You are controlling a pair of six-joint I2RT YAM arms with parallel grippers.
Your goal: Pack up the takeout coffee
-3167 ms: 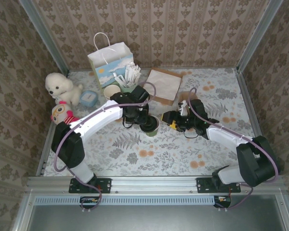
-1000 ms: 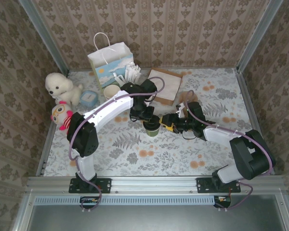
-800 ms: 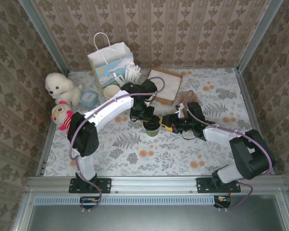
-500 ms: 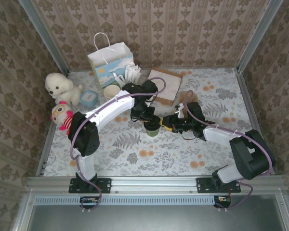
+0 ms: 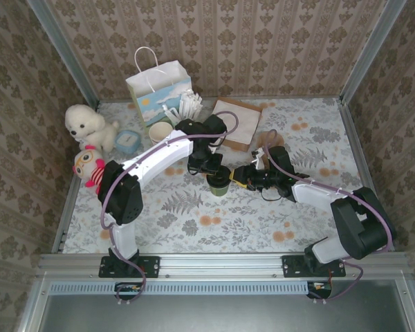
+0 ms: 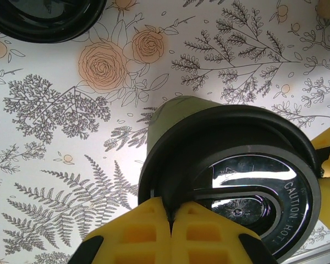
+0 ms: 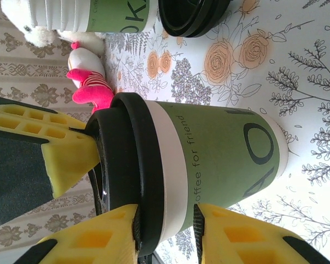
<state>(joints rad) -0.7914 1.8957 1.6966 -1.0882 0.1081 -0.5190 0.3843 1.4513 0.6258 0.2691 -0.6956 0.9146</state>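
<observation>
The takeout coffee (image 5: pixel 218 185), a green paper cup with a black lid, stands upright mid-table. In the left wrist view its lid (image 6: pixel 247 181) sits just under the camera, and my left gripper (image 6: pixel 170 212) is shut on the lid's near rim. In the top view that left gripper (image 5: pixel 211 170) comes down on the cup from behind. My right gripper (image 5: pixel 239 175) reaches in from the right, rolled on its side. Its jaws stand apart against the cup's (image 7: pixel 220 159) upper wall, one finger (image 7: pixel 88 236) at the lid's skirt, the other lower on the green body.
A white paper bag (image 5: pixel 159 86) stands at the back left with a lidless cup (image 5: pixel 160 131) before it. A loose black lid (image 6: pixel 44 16) lies close behind the coffee. A brown-and-white napkin pad (image 5: pixel 235 123), a plush dog (image 5: pixel 86 123), a pink-and-yellow toy (image 5: pixel 88 164) and a blue tin (image 5: pixel 128 140) surround them.
Since 3.2 s ago my right gripper has slid left up to the cup, and my left arm has swung farther back and right. Over the last second almost nothing moved.
</observation>
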